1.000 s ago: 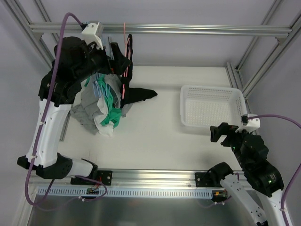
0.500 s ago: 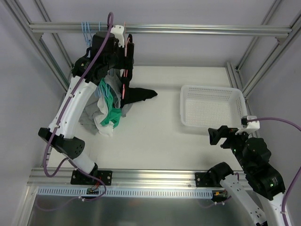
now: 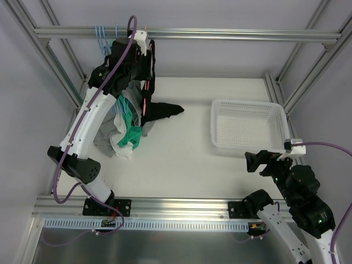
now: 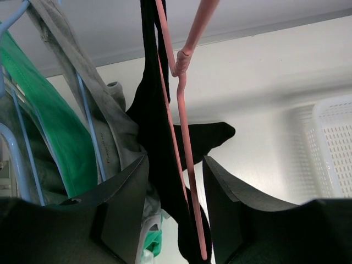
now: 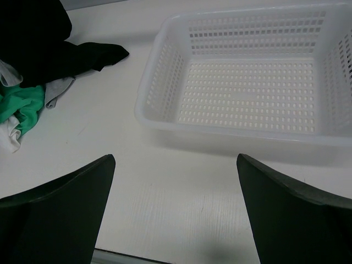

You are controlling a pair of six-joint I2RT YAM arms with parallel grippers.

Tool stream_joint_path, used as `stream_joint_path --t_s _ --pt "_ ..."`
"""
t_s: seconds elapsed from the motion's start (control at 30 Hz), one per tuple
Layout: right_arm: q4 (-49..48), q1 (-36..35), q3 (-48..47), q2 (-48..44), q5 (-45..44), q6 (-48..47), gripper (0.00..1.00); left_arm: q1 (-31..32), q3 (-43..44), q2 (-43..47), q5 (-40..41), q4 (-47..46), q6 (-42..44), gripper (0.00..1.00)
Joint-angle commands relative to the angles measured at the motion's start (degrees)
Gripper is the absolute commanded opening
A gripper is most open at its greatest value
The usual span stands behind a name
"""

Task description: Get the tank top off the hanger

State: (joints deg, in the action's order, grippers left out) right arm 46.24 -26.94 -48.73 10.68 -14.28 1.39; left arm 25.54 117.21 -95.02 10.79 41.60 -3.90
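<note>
Left tool (image 4: 175, 162): newly lowered by rail, jaws narrowing astride black tank top (image 4: 148, 115) and pink hanger (image 4: 182, 58) (grasp beginning, not yet pinching); right tool (image 5: 175, 162) spread.

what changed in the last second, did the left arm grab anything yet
The left arm came down a little by the rail. The left gripper now brackets the black tank top and pink hanger, jaws narrowed but not clamped. The right gripper stayed open, barely shifting; the basket and pile lie as before.
</note>
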Motion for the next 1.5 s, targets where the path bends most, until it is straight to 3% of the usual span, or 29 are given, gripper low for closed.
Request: stream_joint_path --t_s 0.0,0.07,0.2,0.33,0.4,0.5,0.63,1.1,1.47 --pt "-0.36 -0.22 -0.93 -0.92 -1.10 -0.86 0.99 0.39 1.27 1.51 -0.59 -2.32 1.00 0.45" --pt "-0.27 -0.22 -0.84 -0.92 -1.27 -0.86 1.00 0.39 0.92 1.16 -0.50 -2.32 1.09 0.45" --pt "-0.10 -0.31 -0.84 -1.01 -1.36 -0.86 1.00 0.39 0.74 0.28 0.02 -2.23 1.44 0.34" --pt "0.08 -0.22 -0.67 -1.27 -1.54 -0.95 0.99 0.39 0.83 -0.51 -0.85 -2.32 1.35 0.32" --pt "0.17 -0.31 -0.58 -1.54 -1.62 -0.86 1.00 0.48 0.92 -0.60 -0.94 -2.32 1.09 0.23" --pt "0.17 -0.31 -0.31 -1.62 -1.71 -0.86 0.99 0.48 1.44 -1.04 -1.73 -2.32 1.00 0.19" --pt "0.17 -0.31 -0.23 -1.54 -1.71 -0.95 0.99 0.48 1.97 -1.31 -1.12 -2.32 0.65 0.01" --pt "-0.09 -0.31 -0.14 -1.10 -1.36 -0.51 0.99 1.62 6.37 3.62 -0.06 -3.11 -4.10 0.00" --pt "-2.38 -0.31 -0.49 0.48 -0.05 -0.86 0.99 2.67 2.07 8.88 -4.54 -3.20 -7.34 0.00"
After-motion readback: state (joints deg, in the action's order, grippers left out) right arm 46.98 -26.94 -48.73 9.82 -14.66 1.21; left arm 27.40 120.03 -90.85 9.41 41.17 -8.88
